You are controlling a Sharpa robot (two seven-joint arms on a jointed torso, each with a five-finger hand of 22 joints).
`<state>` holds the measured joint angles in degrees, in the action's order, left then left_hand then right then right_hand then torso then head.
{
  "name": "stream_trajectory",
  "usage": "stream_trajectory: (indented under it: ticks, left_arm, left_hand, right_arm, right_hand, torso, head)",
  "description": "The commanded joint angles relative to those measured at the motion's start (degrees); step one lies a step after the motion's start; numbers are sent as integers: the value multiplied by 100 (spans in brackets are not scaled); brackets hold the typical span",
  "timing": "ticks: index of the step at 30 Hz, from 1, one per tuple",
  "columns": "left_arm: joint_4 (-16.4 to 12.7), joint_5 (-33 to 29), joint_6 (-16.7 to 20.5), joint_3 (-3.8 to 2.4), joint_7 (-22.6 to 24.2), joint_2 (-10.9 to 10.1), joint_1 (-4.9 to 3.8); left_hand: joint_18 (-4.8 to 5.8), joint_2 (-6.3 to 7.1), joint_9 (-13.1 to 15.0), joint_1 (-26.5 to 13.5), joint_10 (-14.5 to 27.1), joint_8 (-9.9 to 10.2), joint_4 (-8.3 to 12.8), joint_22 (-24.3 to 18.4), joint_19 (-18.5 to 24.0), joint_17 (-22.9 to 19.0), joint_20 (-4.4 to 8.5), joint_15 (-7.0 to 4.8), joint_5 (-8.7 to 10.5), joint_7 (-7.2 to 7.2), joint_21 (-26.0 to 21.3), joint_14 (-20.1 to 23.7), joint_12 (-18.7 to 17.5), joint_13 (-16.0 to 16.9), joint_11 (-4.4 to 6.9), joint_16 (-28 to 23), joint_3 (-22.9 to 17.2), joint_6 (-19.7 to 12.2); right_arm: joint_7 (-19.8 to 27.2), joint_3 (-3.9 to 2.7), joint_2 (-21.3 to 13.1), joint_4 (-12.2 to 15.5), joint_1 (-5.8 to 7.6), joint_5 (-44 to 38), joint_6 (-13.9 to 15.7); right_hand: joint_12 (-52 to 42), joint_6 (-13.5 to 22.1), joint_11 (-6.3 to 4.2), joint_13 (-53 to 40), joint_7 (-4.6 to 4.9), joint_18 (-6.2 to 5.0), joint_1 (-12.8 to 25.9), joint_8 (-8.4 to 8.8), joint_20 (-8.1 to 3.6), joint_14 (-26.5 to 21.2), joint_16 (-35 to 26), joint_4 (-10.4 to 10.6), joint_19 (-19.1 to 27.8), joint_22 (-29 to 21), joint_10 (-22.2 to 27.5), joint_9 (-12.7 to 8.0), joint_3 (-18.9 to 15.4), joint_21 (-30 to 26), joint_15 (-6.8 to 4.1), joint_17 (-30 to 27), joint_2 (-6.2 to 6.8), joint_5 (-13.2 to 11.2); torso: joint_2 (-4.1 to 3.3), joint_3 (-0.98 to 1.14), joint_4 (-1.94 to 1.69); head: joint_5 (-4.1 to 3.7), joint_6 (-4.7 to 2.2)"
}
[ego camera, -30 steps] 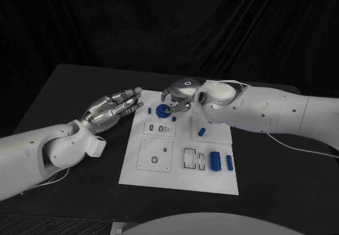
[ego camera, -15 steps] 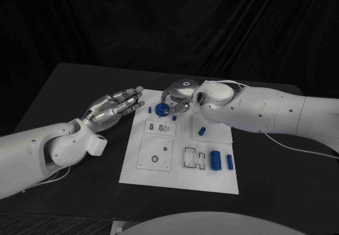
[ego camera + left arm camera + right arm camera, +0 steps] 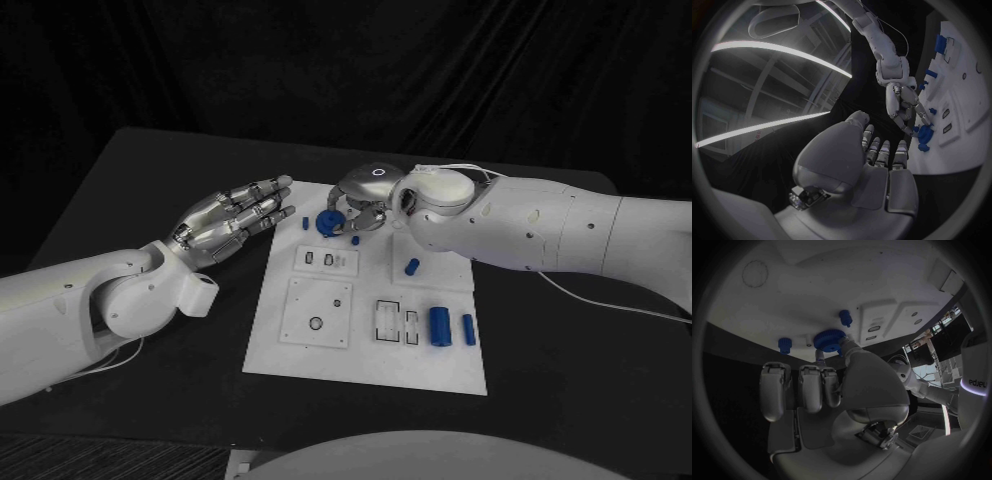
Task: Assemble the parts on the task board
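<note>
Your blue disc [image 3: 333, 222] sits at the board's [image 3: 361, 375] far edge, pinched by the right hand [image 3: 361, 200], probably so it can be seated or turned there. The left hand [image 3: 231, 220] hovers beside the board, fingers apart and holding nothing, likely keeping clear. You can't see the socket under the disc.

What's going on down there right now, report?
Right hand pinching blue round part at task board's far end. Left hand open, hovering beside board. Nothing blocking.
</note>
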<state>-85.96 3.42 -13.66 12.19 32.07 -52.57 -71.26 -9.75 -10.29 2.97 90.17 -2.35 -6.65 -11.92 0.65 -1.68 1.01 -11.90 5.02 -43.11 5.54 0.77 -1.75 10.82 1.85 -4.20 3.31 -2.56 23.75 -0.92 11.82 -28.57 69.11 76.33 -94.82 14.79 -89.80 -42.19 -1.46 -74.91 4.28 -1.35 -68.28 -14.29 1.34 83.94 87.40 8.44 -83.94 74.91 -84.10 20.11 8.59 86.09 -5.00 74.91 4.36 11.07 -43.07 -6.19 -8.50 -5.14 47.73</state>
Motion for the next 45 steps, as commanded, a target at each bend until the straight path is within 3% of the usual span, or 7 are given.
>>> stream_trajectory:
  ticks: [1, 7, 16, 19, 25, 28, 45]
  left_arm:
    - [-7, 7, -87, -4, 57, 10, 8]
    - [-7, 7, -91, -4, 57, 16, 9]
    - [-15, 7, -83, -4, 55, 2, 10]
    - [-15, 7, -83, -4, 55, 3, 10]
    - [-12, 7, -86, -4, 57, 6, 10]
    - [-9, 7, -90, -4, 59, 7, 11]
    - [6, 7, -107, -4, 71, 15, 16]
  left_hand:
    - [-65, -14, 2, -29, -12, -33, -10, 2, -3, 6, -28, 30, 32, 18, 13, -9, 23, 2, -34, 23, -35, -2]
    - [-65, -14, 2, -29, -12, -33, -10, 2, -3, 6, -28, 30, 32, 18, 13, -9, 23, 2, -34, 23, -35, -2]
    - [-65, -14, 2, -29, -12, -33, -10, 2, -3, 6, -28, 30, 32, 18, 13, -9, 23, 2, -34, 23, -35, -2]
    - [-65, -14, 2, -29, -12, -33, -10, 2, -3, 6, -28, 30, 32, 18, 13, -9, 23, 2, -34, 23, -35, -2]
    - [-65, -15, 2, -36, -11, -35, -5, 3, -5, 6, -32, 32, 37, 21, 14, -9, 32, 3, -37, 25, -60, -3]
    - [-65, -15, 2, -36, -11, -35, -5, 3, -5, 6, -32, 32, 37, 21, 14, -9, 32, 3, -37, 25, -60, -3]
    - [-66, -18, 5, -46, -16, -46, 3, 1, -1, 2, -34, 26, 39, 34, 11, -1, 52, 5, -54, 15, -99, 13]
  right_arm:
    - [47, 3, 11, -5, -26, -11, -132]
    - [71, 3, 22, -15, -33, 13, -108]
    - [98, 3, 37, -48, -42, 197, -16]
    - [108, 3, 38, -49, -45, 213, 29]
    - [121, 3, 32, -47, -51, 230, 189]
    - [131, 3, 24, -50, -52, 233, 262]
    - [276, 2, -14, -35, -50, 237, 976]
  right_hand:
    - [-20, -31, 30, -1509, -22, 18, -44, 61, 45, 536, 20, -24, -380, 1308, -590, -3, -33, -9, 34, 1169, -26, 215]
    - [-20, -174, -9, -1509, -74, 21, -61, 71, 23, 536, 24, -38, -386, 1317, -590, 24, -25, -3, 5, 1170, -69, 580]
    - [-20, -622, -101, -1509, -174, 22, -118, 73, -53, 535, 27, -72, -391, 1328, -590, 79, 152, -6, -73, 1164, -87, 1638]
    - [-20, -802, -130, -1509, -207, 21, -134, 30, -72, 535, 26, -91, -391, 1330, -590, 119, 215, -8, -93, 1161, -83, 1812]
    - [-20, -1102, -159, -1509, -241, 19, -160, -119, -103, 531, 14, -159, -387, 1330, -590, 294, 262, -21, -125, 1140, -61, 1836]
    - [-20, -1159, -152, -1509, -221, 18, -160, -165, -108, 527, 5, -186, -384, 1330, -590, 402, 293, -30, -122, 1124, -59, 2003]
    - [-20, -1202, -140, -1509, -211, 22, -72, -182, -100, 523, -13, -155, -395, 1341, -590, 535, 334, -17, -114, 1092, -41, 2262]
  torso:
    - [1, -4, 5]
    - [0, -1, 7]
    - [-6, 0, 8]
    - [-5, -1, 8]
    - [-5, 0, 2]
    - [-3, 2, -1]
    - [0, 3, 1]
  head:
    - [-10, 13]
    - [-21, 33]
    - [-26, 40]
    - [-24, 42]
    - [-26, 42]
    - [-31, 45]
    - [7, 40]
